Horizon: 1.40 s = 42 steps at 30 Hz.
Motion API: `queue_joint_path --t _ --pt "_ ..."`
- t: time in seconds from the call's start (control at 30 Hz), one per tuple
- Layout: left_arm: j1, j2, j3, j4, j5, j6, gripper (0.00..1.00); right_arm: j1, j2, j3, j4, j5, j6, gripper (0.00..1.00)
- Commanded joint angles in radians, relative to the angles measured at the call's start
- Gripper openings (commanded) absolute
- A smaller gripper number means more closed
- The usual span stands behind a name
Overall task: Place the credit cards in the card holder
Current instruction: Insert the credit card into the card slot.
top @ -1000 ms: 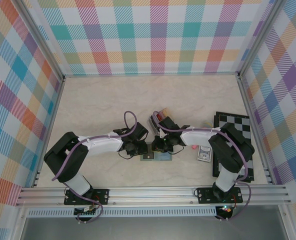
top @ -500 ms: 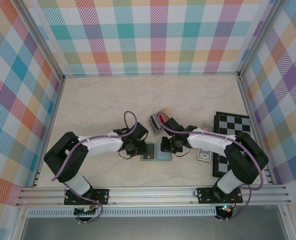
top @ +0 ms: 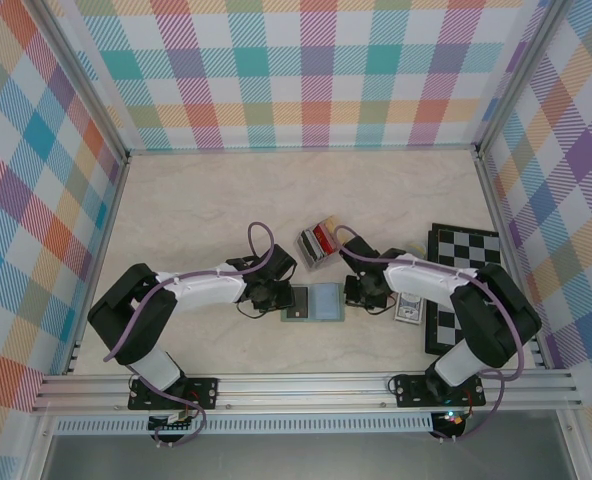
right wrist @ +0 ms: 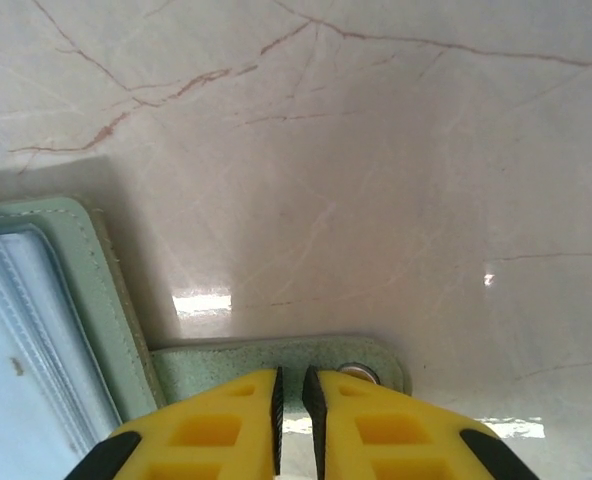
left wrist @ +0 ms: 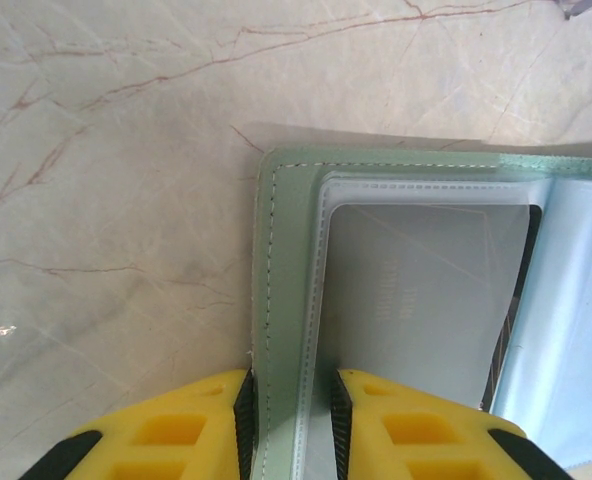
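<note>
The sage-green card holder [top: 324, 302] lies open on the table between both arms. My left gripper [top: 283, 298] is part open astride its left edge, and the stitched rim [left wrist: 281, 300] runs between the yellow fingers of the left gripper [left wrist: 291, 405]. A dark card [left wrist: 426, 290] sits behind the clear pocket of that left half. My right gripper [top: 356, 297] is at the holder's right edge, and the right gripper [right wrist: 291, 400] has its jaws nearly together over the snap tab [right wrist: 276, 362], which lies flat. More credit cards [top: 322, 238], red and tan, stand in a clear rack behind the holder.
A blue patterned playing-card box [top: 408, 310] lies right of my right gripper. A black-and-white chessboard [top: 468, 285] lies along the right side. Plaid walls and metal rails enclose the table, with open marble surface [top: 276, 195] at the back.
My right gripper has moved right, from over the middle of the open holder to its right edge, uncovering the inside. The left gripper has stayed in place.
</note>
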Motion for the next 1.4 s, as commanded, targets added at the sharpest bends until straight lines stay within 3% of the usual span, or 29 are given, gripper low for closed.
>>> queue_joint_path --t 0.0,0.17,0.33,0.43,0.57,1.0,1.13,1.37 --pt "0.008 0.03 -0.008 -0.006 -0.013 0.011 0.27 -0.006 0.06 0.004 -0.066 -0.001 0.015 0.17" --pt "0.008 0.018 -0.008 -0.013 -0.019 0.014 0.27 -0.046 0.036 0.018 -0.075 -0.016 -0.005 0.18" --pt "0.008 0.018 -0.008 -0.01 -0.02 0.015 0.27 -0.142 0.068 0.002 0.035 -0.258 -0.09 0.17" --pt "0.008 0.023 -0.008 -0.004 -0.017 0.016 0.27 -0.148 0.105 0.033 -0.012 -0.23 -0.093 0.14" --pt "0.008 0.018 -0.004 -0.008 -0.018 0.017 0.27 -0.148 0.036 0.045 -0.024 -0.215 -0.091 0.14" --pt "0.009 -0.065 0.071 -0.085 -0.051 0.045 0.39 -0.15 -0.207 0.138 -0.079 -0.116 -0.191 0.29" --pt "0.019 -0.087 0.096 -0.106 -0.055 0.052 0.43 -0.15 -0.219 0.169 -0.082 -0.106 -0.239 0.32" --pt "0.091 -0.065 0.165 -0.047 0.032 0.037 0.52 -0.149 -0.16 0.252 -0.084 -0.114 -0.304 0.33"
